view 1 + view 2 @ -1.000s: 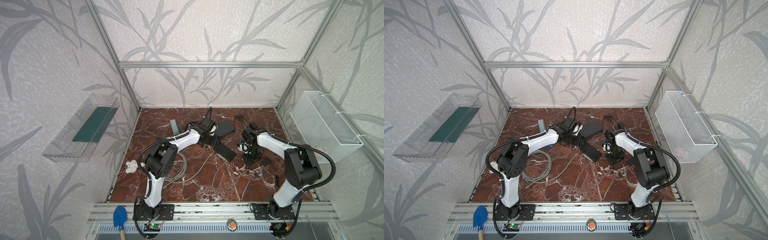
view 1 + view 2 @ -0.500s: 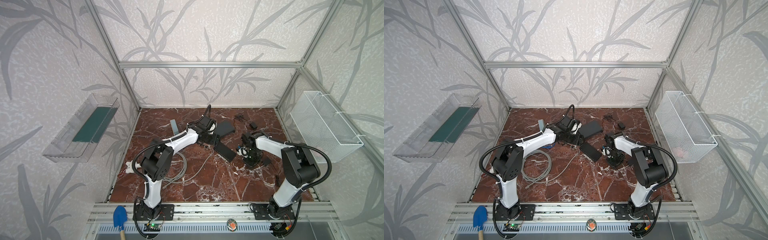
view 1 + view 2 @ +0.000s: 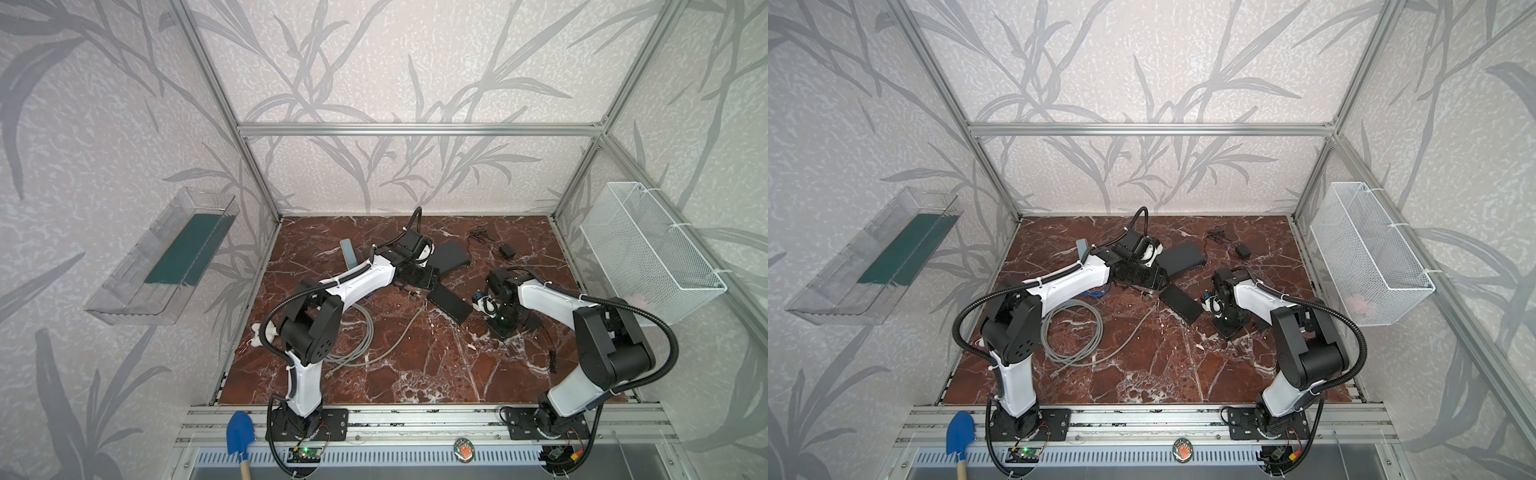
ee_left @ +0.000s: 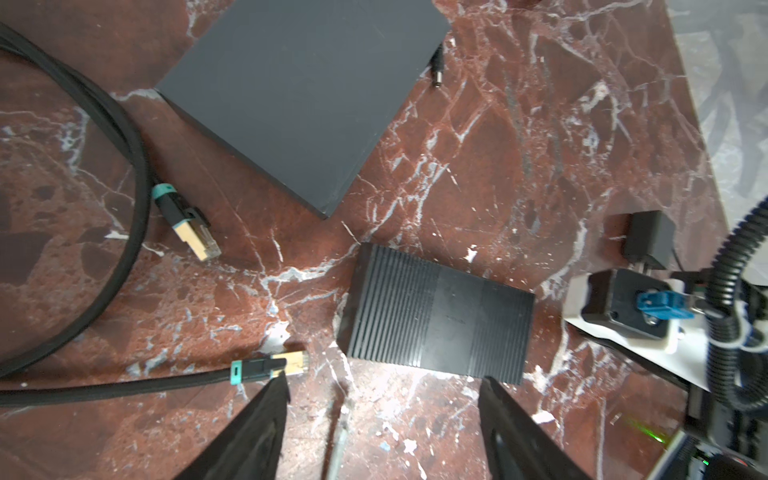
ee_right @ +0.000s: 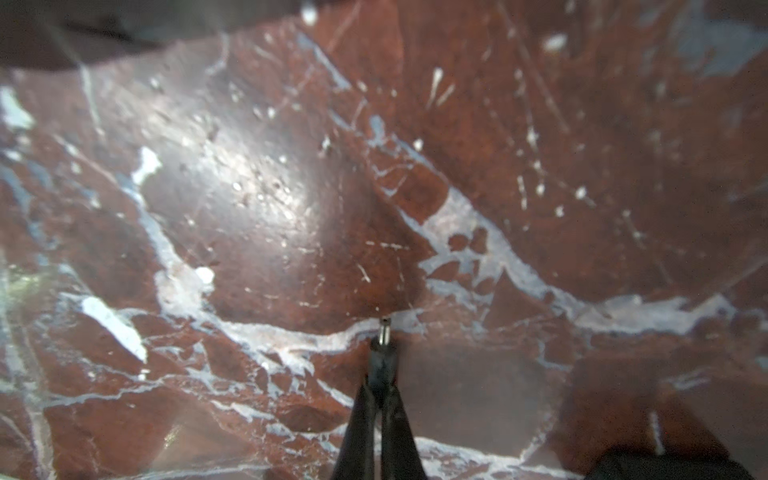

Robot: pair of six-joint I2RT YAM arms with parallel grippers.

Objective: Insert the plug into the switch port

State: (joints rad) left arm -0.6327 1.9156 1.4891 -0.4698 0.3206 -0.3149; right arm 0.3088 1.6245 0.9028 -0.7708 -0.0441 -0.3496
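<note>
In the right wrist view my right gripper (image 5: 380,390) is shut on a small black barrel plug (image 5: 383,353). Its metal tip sticks out past the fingertips, just above the red marble floor. In both top views this gripper (image 3: 504,330) points down at the floor, right of the black ribbed switch (image 3: 449,304) (image 3: 1179,303). My left gripper (image 4: 384,382) stands open with nothing between its fingers, close to the switch (image 4: 436,316). In a top view the left gripper (image 3: 428,277) lies just behind the switch. No port on the switch shows in any view.
A larger smooth black box (image 4: 303,95) lies beyond the switch, with a second barrel plug (image 4: 436,68) at its edge. A black Ethernet cable has gold connectors (image 4: 291,362) near my left finger. A grey cable coil (image 3: 353,332), power adapter (image 3: 506,251), wire basket (image 3: 648,253).
My right gripper has closed from partly open onto the barrel plug, low at the floor. The left arm's elbow has shifted left, and its gripper stays open near the switch.
</note>
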